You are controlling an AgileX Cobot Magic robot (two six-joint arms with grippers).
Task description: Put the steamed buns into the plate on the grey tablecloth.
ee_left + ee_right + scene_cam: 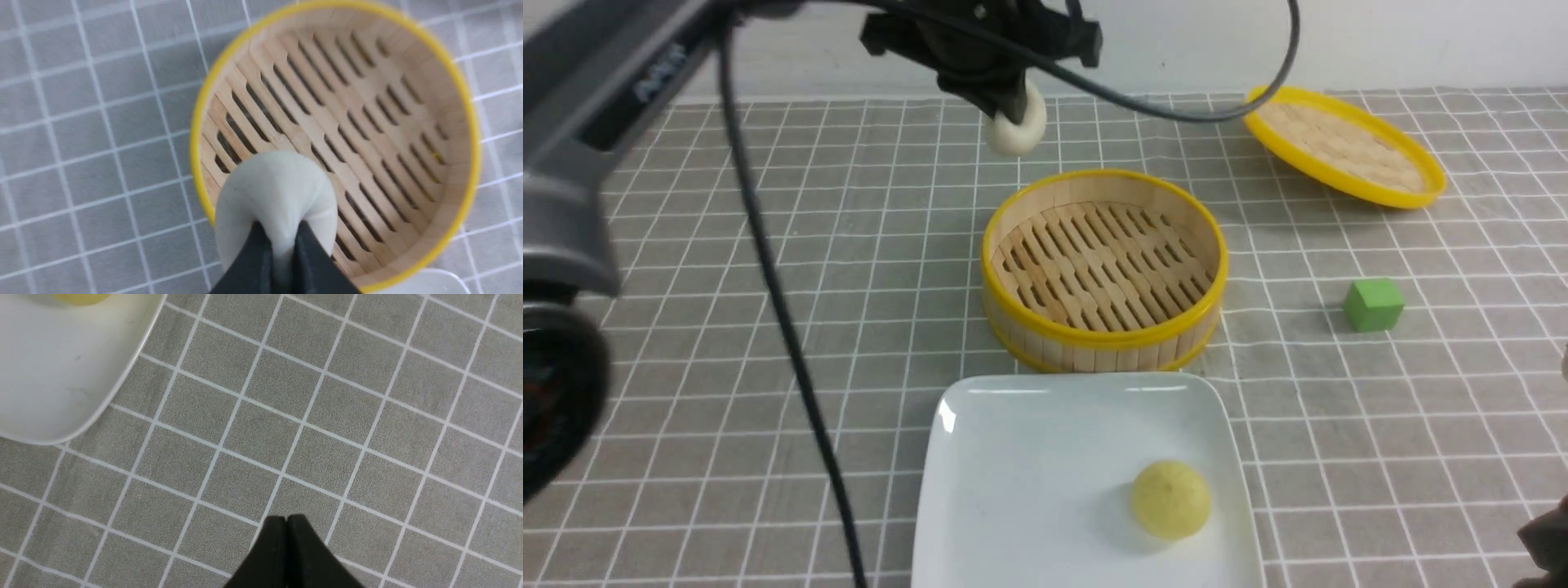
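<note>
Off-white bun (1015, 131) is pinched aloft by the left gripper (1011, 104), at 12 o'clock of the plate (1029, 457). It is dented: judged soft, light; gentle side grip advised. Yellow bun (1170, 499) is plated at 3 o'clock. Right gripper (286, 522) is closed, empty.

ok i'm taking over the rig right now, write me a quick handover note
Left end effector: shut on the off-white bun, raised in the air by the steamer basket.
Right end effector: shut, empty, over the grey tablecloth beside the plate.
Done: yellow bun lies on the plate; the basket is empty.
Left to do: carry the off-white bun to the plate and release it.
</note>
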